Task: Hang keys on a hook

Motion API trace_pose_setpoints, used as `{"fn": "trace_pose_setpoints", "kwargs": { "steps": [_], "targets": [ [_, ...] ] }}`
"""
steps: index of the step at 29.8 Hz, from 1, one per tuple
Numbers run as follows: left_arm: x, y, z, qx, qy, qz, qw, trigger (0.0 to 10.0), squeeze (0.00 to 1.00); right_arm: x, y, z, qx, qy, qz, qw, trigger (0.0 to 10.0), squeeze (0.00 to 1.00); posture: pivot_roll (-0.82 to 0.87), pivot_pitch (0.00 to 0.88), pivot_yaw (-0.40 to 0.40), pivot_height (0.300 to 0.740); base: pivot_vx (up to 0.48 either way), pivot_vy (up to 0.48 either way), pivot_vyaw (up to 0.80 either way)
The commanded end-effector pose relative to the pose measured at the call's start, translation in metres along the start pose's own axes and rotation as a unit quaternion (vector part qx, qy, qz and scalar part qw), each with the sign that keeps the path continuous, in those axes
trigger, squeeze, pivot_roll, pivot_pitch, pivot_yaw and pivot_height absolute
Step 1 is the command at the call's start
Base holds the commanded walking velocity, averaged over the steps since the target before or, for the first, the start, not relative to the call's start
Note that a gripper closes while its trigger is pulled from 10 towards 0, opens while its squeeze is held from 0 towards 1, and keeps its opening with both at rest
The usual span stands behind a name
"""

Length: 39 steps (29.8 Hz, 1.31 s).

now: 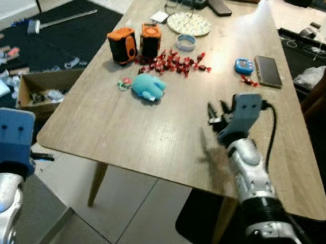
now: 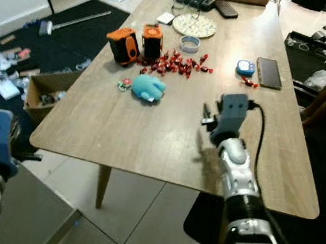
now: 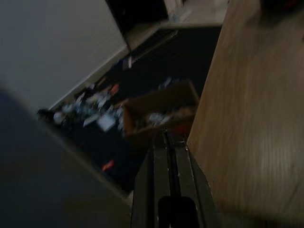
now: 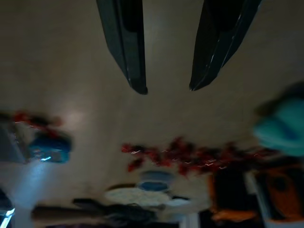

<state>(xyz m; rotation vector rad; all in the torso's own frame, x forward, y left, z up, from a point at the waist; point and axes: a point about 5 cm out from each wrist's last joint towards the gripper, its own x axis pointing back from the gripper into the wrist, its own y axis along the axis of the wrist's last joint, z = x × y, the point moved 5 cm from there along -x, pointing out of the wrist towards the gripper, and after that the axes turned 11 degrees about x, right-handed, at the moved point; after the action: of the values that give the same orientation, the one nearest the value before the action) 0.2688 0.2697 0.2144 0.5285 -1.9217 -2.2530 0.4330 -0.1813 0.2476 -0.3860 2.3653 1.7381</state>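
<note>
Right gripper: my right gripper (image 1: 214,114) hung over the table (image 1: 121,132), its two fingers spread apart with nothing between them.
Left gripper: my left gripper (image 3: 167,190) hung low by the table's edge, fingers pressed together.
Keys: I judged the keys (image 1: 124,83) were the small ring at 9 o'clock of the blue toy (image 1: 148,87), just beside it. They lay at 10 o'clock from my right gripper, well apart.
Hook: I saw no hook here.
Around: red candies (image 1: 173,63) and two orange boxes (image 1: 134,41) sat at 12 o'clock of the toy.
How it feels: I guessed the keys were light, hard and jingly. The toy looked soft and squishy.
Where to hold: I would pinch the soft toy body or the ring, not one loose key, which could slip.
</note>
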Motion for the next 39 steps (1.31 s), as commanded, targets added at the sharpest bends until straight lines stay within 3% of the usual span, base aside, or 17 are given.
{"fn": "trace_pose_setpoints", "kwargs": {
  "steps": [1, 6, 10, 11, 12, 17, 18, 20, 22, 25, 27, 28, 29, 30, 33, 35, 39],
  "targets": [
    [0.008, -0.002, 0.013, -0.018, 0.022, 0.011, 1.000, 10.0, 0.00, 0.004, -0.013, -0.017, 0.010, -0.029, 0.018, 0.999, 10.0, 0.00, 0.27, 0.391, -0.033, 0.740, 0.000, 0.000, 0.00],
    [0.014, 0.000, 0.013, -0.025, 0.018, 0.012, 0.999, 10.0, 0.00, 0.003, -0.013, -0.032, 0.024, -0.033, 0.015, 0.999, 10.0, 0.00, 0.27, 0.396, -0.042, 0.740, 0.000, 0.000, 0.00],
    [0.006, 0.017, -0.033, -0.049, -0.057, -0.019, 0.997, 10.0, 0.00, -0.001, -0.008, -0.016, 0.015, 0.002, 0.000, 1.000, 10.0, 0.00, 0.27, 0.379, -0.046, 0.740, 0.000, 0.000, 0.00],
    [0.006, 0.017, -0.033, -0.049, -0.057, -0.019, 0.997, 10.0, 0.00, -0.001, -0.008, -0.016, 0.015, 0.002, 0.000, 1.000, 10.0, 0.00, 0.27, 0.379, -0.046, 0.740, 0.000, 0.000, 0.00],
    [-0.002, 0.025, -0.062, -0.040, -0.099, -0.037, 0.994, 10.0, 0.00, 0.002, -0.010, -0.001, 0.005, 0.017, -0.005, 1.000, 10.0, 0.00, 0.25, 0.360, -0.045, 0.740, 0.000, 0.000, 0.00],
    [-0.014, 0.036, -0.116, -0.018, -0.182, -0.054, 0.982, 10.0, 0.00, 0.015, -0.010, 0.014, 0.002, 0.036, -0.026, 0.999, 10.0, 0.00, 0.21, 0.327, -0.035, 0.740, 0.000, 0.000, 0.00],
    [-0.014, 0.036, -0.116, -0.018, -0.182, -0.054, 0.982, 10.0, 0.00, 0.015, -0.010, 0.014, 0.002, 0.036, -0.026, 0.999, 10.0, 0.00, 0.21, 0.327, -0.035, 0.740, 0.000, 0.000, 0.00],
    [-0.019, 0.037, -0.138, -0.010, -0.211, -0.048, 0.976, 10.0, 0.00, 0.024, -0.010, 0.005, 0.017, 0.021, -0.031, 0.999, 10.0, 0.00, 0.17, 0.308, -0.020, 0.740, 0.000, 0.000, 0.00],
    [-0.025, 0.035, -0.150, -0.008, -0.220, -0.040, 0.975, 10.0, 0.00, 0.029, -0.011, -0.003, 0.024, 0.004, -0.032, 0.999, 10.0, 0.00, 0.13, 0.292, -0.001, 0.740, 0.000, 0.000, 0.00],
    [-0.025, 0.035, -0.150, -0.008, -0.220, -0.040, 0.975, 10.0, 0.00, 0.029, -0.011, -0.003, 0.024, 0.004, -0.032, 0.999, 10.0, 0.00, 0.13, 0.292, -0.001, 0.740, 0.000, 0.000, 0.00],
    [-0.035, 0.028, -0.172, -0.005, -0.237, -0.012, 0.971, 10.0, 0.00, 0.041, -0.013, -0.018, 0.032, -0.024, -0.030, 0.999, 10.0, 0.00, 0.07, 0.267, 0.042, 0.740, 0.000, 0.000, 0.00],
    [-0.041, 0.023, -0.184, -0.011, -0.244, 0.001, 0.970, 10.0, 0.00, 0.045, -0.015, -0.021, 0.035, -0.031, -0.028, 0.999, 10.0, 0.00, 0.06, 0.260, 0.056, 0.740, 0.000, 0.000, 0.00],
    [-0.041, 0.023, -0.184, -0.011, -0.244, 0.001, 0.970, 10.0, 0.00, 0.045, -0.015, -0.021, 0.035, -0.031, -0.028, 0.999, 10.0, 0.00, 0.06, 0.260, 0.056, 0.740, 0.000, 0.000, 0.00],
    [-0.048, 0.018, -0.200, -0.016, -0.252, 0.014, 0.968, 10.0, 0.00, 0.049, -0.016, -0.019, 0.033, -0.033, -0.028, 0.999, 10.0, 0.00, 0.04, 0.249, 0.071, 0.740, 0.000, 0.000, 0.00],
    [-0.051, 0.015, -0.209, -0.017, -0.256, 0.019, 0.966, 10.0, 0.00, 0.049, -0.013, -0.013, 0.028, -0.025, -0.033, 0.999, 10.0, 0.00, 0.03, 0.243, 0.077, 0.740, 0.000, 0.000, 0.00],
    [-0.054, 0.013, -0.220, -0.010, -0.257, 0.024, 0.966, 10.0, 0.00, 0.047, -0.006, 0.001, 0.013, -0.006, -0.046, 0.999, 10.0, 0.00, 0.02, 0.231, 0.081, 0.740, 0.000, 0.000, 0.00],
    [-0.055, 0.022, -0.223, 0.016, -0.261, 0.006, 0.965, 10.0, 0.00, 0.048, -0.001, 0.011, -0.013, 0.004, -0.057, 0.998, 10.0, 0.00, 0.02, 0.223, 0.074, 0.740, 0.000, 0.000, 0.00]
  ]
}}
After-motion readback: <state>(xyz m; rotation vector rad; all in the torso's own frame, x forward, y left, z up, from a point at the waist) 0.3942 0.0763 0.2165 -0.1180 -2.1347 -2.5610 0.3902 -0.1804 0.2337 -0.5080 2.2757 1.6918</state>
